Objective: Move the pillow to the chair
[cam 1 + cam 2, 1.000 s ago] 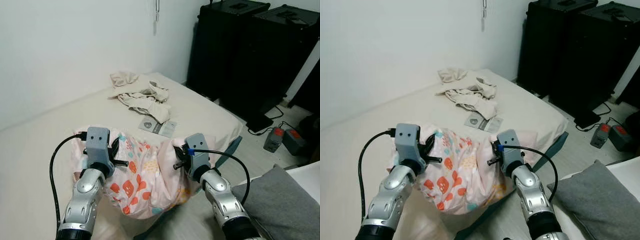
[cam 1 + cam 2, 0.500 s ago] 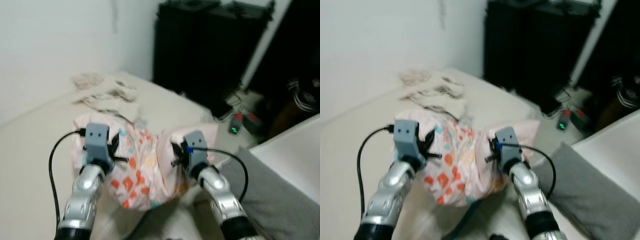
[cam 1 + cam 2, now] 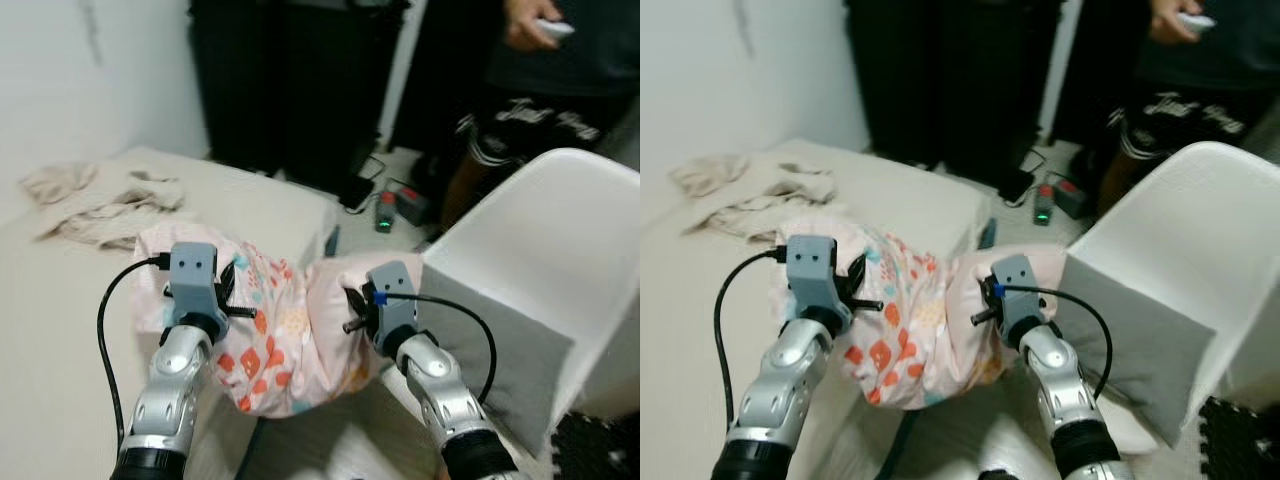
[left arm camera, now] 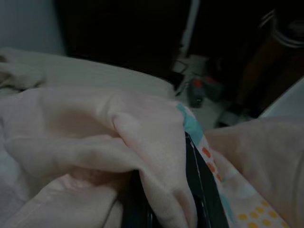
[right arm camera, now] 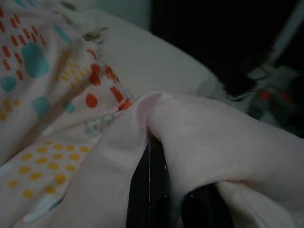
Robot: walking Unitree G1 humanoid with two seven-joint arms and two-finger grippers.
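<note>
Nearest, the left gripper point(image 3: 228, 300) and right gripper point(image 3: 347, 312) each pinch a fold of the pink patterned pillow point(image 3: 285, 335), which hangs between them above the near edge of the bed point(image 3: 200, 215). Just right stands the white chair point(image 3: 545, 260) with a grey cushion point(image 3: 495, 350). Farther left, crumpled cloth point(image 3: 95, 200) lies on the bed; beyond the chair stands a person point(image 3: 545, 90).

We see a beige bed point(image 3: 250, 205) stretching out beyond and to the left of our left gripper point(image 3: 232, 296), with crumpled pale clothes point(image 3: 95, 200) lying on it well past that claw. Beside our right gripper point(image 3: 352, 312) stands a white chair point(image 3: 545, 240) with a grey cushion point(image 3: 490, 345) on its seat.
</note>
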